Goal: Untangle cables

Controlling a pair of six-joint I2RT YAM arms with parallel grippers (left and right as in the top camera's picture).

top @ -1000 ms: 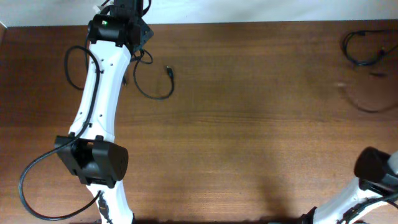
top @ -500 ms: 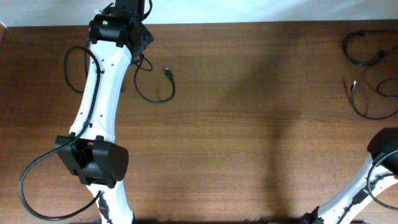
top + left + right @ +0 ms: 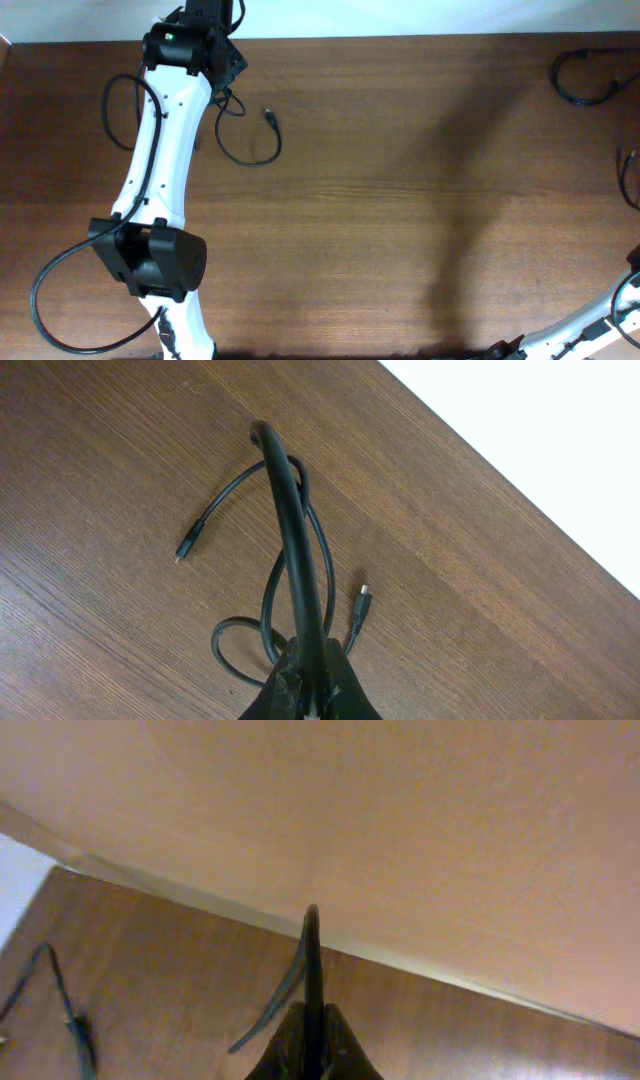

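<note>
Brown wood-grain table [image 3: 400,200]; white strip [image 3: 400,15] along far edge.

The first cable [image 3: 630,156] is cut off at the right edge of the tabletop [image 3: 400,200]. The second cable [image 3: 271,116], near its far-left corner, is partly hidden by the left arm [image 3: 165,130].

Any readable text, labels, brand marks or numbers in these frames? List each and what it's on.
None: no text can be read in any view.
On the arm shells: no lettering shows, only a green light.
On the cables: no print visible on cords or plugs; too thin to tell more.
On the table: wood grain only, no writing.
</note>
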